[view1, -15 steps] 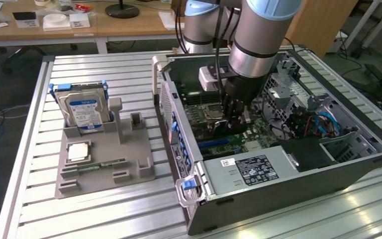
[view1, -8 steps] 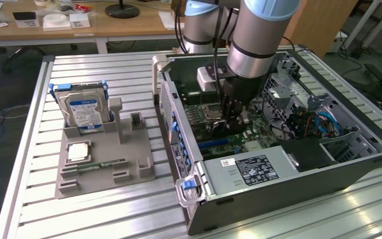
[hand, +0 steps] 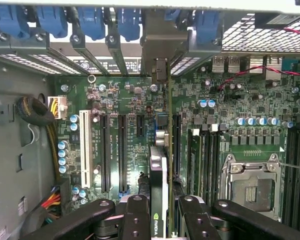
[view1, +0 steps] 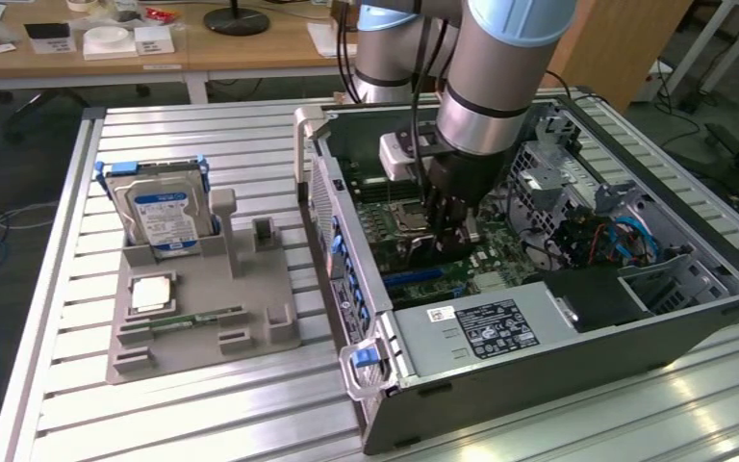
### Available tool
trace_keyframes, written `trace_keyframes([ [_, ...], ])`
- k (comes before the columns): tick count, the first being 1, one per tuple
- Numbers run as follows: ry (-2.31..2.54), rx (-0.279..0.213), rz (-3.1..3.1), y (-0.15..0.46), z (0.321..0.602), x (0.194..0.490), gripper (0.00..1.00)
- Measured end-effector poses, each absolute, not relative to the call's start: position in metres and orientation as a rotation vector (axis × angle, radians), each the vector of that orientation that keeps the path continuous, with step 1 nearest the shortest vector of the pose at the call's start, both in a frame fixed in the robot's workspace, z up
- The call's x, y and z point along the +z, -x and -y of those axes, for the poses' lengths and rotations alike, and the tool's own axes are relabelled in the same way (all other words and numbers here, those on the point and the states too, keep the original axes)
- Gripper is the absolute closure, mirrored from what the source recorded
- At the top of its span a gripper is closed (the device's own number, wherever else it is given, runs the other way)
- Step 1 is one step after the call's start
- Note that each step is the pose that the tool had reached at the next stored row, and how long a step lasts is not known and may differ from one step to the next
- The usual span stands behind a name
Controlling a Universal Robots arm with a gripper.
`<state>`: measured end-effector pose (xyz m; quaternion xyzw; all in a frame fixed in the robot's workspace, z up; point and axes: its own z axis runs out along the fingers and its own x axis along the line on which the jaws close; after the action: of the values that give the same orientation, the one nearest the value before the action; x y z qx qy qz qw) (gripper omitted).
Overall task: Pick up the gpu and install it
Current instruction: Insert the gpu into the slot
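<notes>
My claw [hand: 159,207] is clamped on the gpu [hand: 158,170], a finger [hand: 135,217] on each face. That keeps the card hanging edge-down just below the claw, in line with the slots [hand: 122,150]. Its bracket end points ahead of the claw, toward the rear wall [hand: 270,35]. I judge it's at or just above its slot, but I can't tell if it's seated. Room is tight, with bare slots on one side and capacitors [hand: 206,103] on the other.

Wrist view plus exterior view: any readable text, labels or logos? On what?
No words can be read.
gpu: green-white logo mark, no letters.
board: white print between slots, too small.
hard drive: blue-white label, blurred.
silver box: black label and white sticker, too small.
</notes>
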<state>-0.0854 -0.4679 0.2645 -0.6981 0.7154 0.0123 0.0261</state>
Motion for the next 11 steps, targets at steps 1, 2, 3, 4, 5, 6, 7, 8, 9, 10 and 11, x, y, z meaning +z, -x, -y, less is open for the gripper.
trace_keyframes([
  [1, 2.157, 0.038, -2.211, 0.0854, 0.4679, 0.2644, 0.73],
  [2, 2.157, 0.038, -2.211, 0.0854, 0.4677, 0.2633, 0.73],
  [3, 2.157, 0.038, -2.211, 0.0856, 0.4677, 0.2625, 0.73],
  [4, 2.157, 0.038, -2.211, 0.0857, 0.4677, 0.2617, 0.73],
  [5, 2.157, 0.038, -2.211, 0.0857, 0.4676, 0.2611, 0.73],
  [6, 2.157, 0.038, -2.211, 0.0858, 0.4676, 0.2603, 0.73],
  [7, 2.157, 0.038, -2.211, 0.0860, 0.4676, 0.2593, 0.73],
  [8, 2.157, 0.038, -2.211, 0.0862, 0.4676, 0.2584, 0.73],
  [9, 2.157, 0.038, -2.211, 0.0863, 0.4676, 0.2574, 0.73],
  [10, 2.157, 0.038, -2.211, 0.0864, 0.4676, 0.2568, 0.73],
  [11, 2.157, 0.038, -2.211, 0.0864, 0.4676, 0.2567, 0.73],
])
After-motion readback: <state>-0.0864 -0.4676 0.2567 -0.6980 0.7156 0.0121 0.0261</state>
